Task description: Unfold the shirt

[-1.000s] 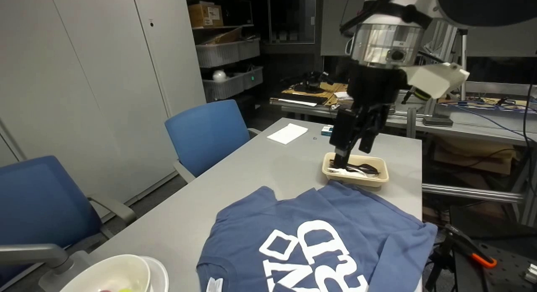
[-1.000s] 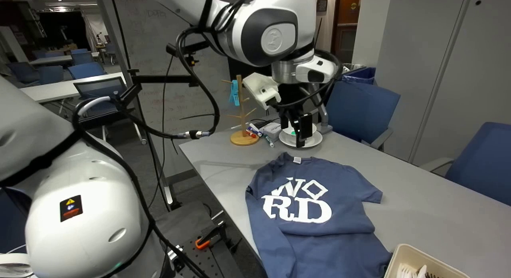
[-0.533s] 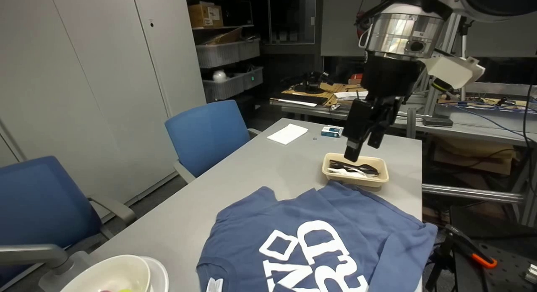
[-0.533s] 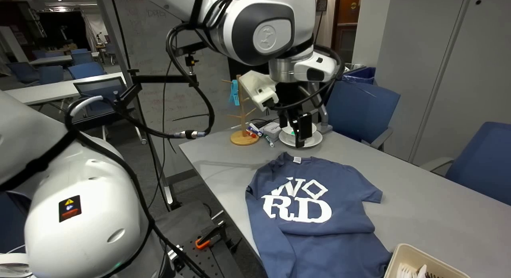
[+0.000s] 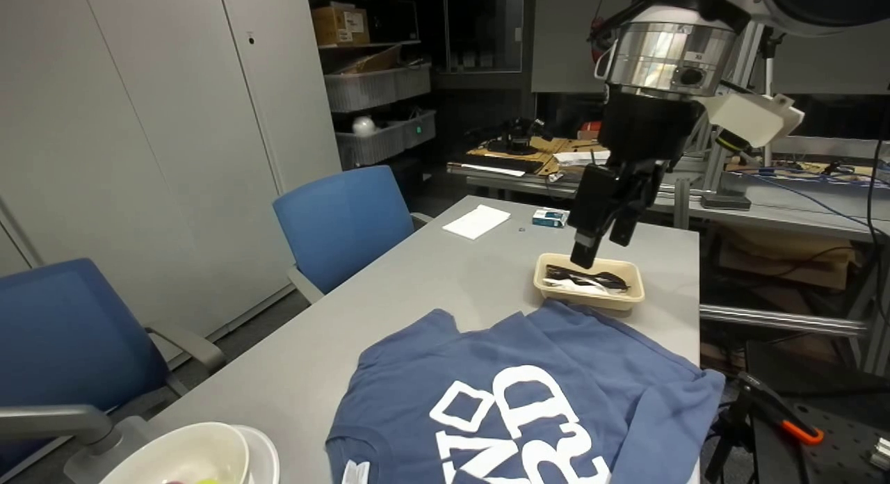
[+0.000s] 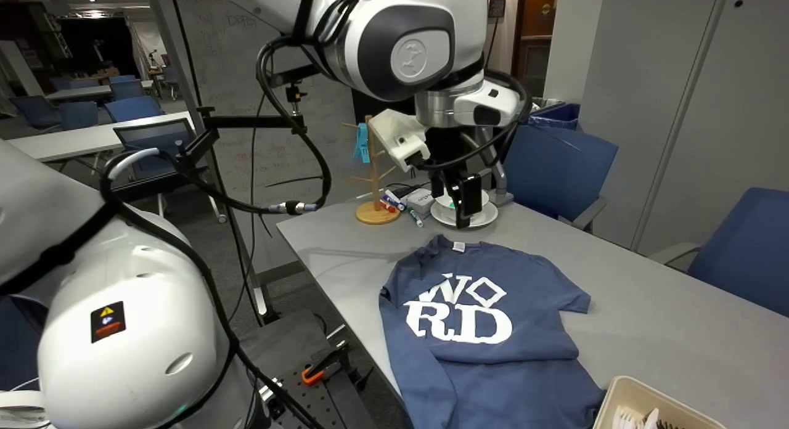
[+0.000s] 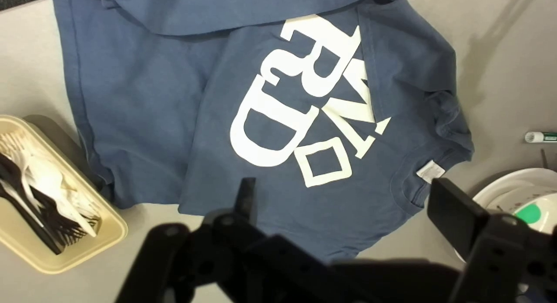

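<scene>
Plainly, the fingers [image 7: 454,216] stand wide apart with nothing held between them, and the gripper [image 7: 349,203] hangs above the shirt [image 6: 487,358], clear of the cloth. We take that spread as deliberate: fabric lies flat, so jaws set well apart can come down either side of a ridge and pinch it. The height we read as useful too, since the wrist view takes in most of the shirt from there.

Beneath, the shirt lies front up on the table [image 6: 678,306], and we judge it only partly unfolded. One short sleeve [image 6: 570,296] is spread out; along the shirt's opposite side a broad flap [image 7: 243,9] is turned in over the front, which is why the white lettering [image 7: 320,89] breaks off at the W and the R. That flap, we think, is what the next pinch should seek, to be drawn outward, away from the lettering. Our main worry would be catching two layers at once and dragging the whole shirt along.

Farther out, a tray [image 5: 591,301] of cutlery [image 7: 48,176] sits by the shirt's hem [image 7: 78,107]; whether it touches the cloth we can't quite make out. Past the shirt's collar [image 7: 397,181] stands a bowl [image 5: 174,442] on a plate [image 5: 264,450]. These look set aside to give the shirt room, though the tray may well crowd the hem.
</scene>
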